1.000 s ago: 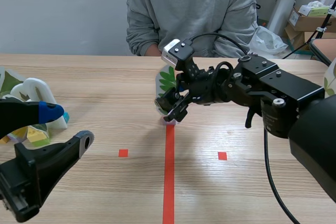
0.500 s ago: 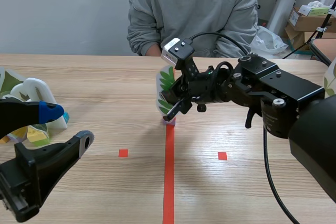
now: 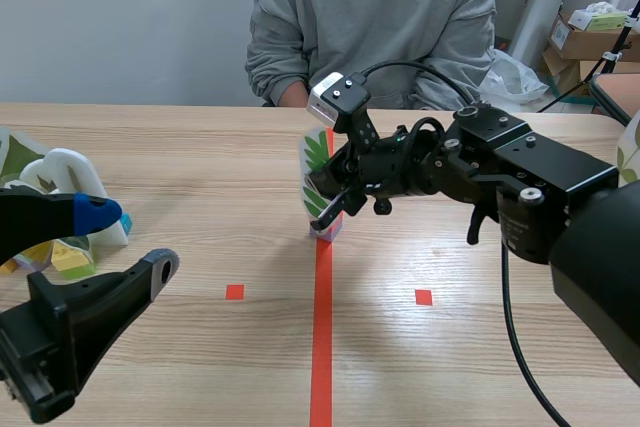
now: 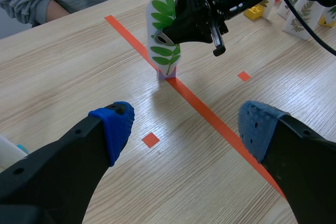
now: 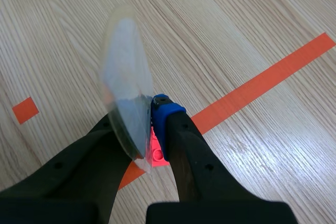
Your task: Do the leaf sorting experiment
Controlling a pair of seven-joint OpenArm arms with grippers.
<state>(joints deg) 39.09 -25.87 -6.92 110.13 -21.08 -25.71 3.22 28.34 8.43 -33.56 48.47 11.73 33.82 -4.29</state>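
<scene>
Right wrist view: the right gripper (image 5: 144, 124) is clamped on the leaf card (image 5: 126, 77), its white oval pinched upright between the fingers with a blue pad pressed against one face. The card's pink base (image 5: 156, 153) sits just under the fingertips, right over the orange tape line (image 5: 273, 72). Scene view: the left gripper (image 3: 130, 239) hangs high over the table (image 3: 200, 167), fingers spread wide and holding nothing, well apart from the card.
</scene>
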